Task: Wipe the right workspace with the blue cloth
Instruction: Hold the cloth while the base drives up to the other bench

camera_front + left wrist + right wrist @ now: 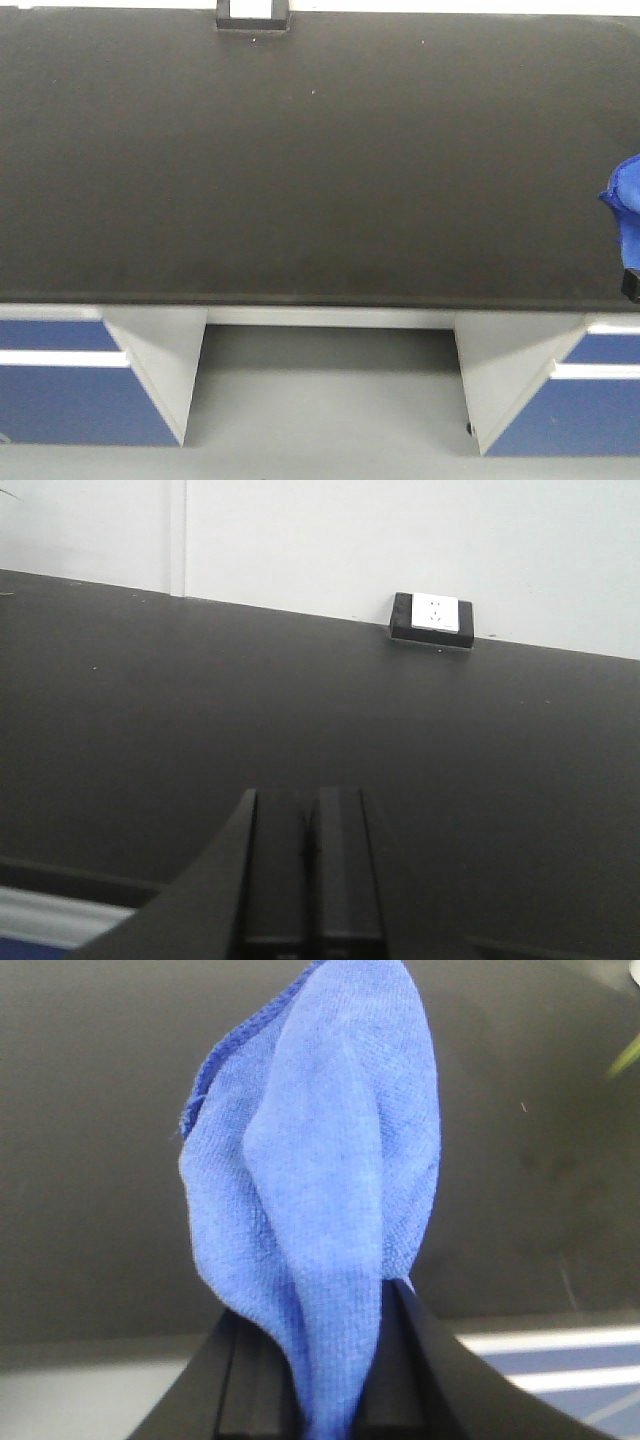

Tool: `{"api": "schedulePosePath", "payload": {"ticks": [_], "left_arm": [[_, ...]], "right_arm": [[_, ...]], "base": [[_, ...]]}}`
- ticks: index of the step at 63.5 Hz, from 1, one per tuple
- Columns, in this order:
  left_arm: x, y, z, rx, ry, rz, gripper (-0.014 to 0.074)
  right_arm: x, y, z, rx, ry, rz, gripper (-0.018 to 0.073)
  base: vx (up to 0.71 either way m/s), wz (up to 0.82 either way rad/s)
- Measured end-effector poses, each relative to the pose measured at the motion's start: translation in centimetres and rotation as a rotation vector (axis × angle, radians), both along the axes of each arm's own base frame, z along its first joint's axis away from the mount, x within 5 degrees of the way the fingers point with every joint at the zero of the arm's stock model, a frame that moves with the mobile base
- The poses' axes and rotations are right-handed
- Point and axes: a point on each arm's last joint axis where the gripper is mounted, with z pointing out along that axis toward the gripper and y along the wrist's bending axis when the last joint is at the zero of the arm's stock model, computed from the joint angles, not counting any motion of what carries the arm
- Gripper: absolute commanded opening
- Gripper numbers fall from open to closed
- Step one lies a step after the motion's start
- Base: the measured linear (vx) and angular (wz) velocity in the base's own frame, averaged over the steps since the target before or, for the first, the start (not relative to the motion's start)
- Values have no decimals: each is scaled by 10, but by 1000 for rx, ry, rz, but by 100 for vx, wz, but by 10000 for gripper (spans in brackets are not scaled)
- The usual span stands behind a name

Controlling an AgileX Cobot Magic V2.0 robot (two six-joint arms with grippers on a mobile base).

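Observation:
My right gripper (330,1300) is shut on the blue cloth (320,1160), which hangs bunched out past the fingers over the black counter. In the front view the blue cloth (626,205) shows at the far right edge above the counter (300,160), with a bit of the right gripper (631,285) below it. My left gripper (310,810) is shut and empty, its fingers pressed together well above the counter (150,710) near its front edge. The left gripper does not show in the front view.
A black socket box with a white face (434,616) sits at the counter's back edge by the white wall; it also shows at the top of the front view (252,17). Blue-fronted cabinets (60,400) stand under the counter on both sides of a knee gap.

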Motion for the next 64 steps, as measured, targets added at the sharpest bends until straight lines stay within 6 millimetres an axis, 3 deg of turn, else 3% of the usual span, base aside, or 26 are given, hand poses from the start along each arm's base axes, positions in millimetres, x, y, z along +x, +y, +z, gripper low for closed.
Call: {"api": "schedulePosePath", "payload": {"ticks": [64], "left_arm": [[0, 0, 0, 0, 0, 0, -6]], "right_arm": [[0, 0, 0, 0, 0, 0, -8]], "base": [[18, -3]]}}
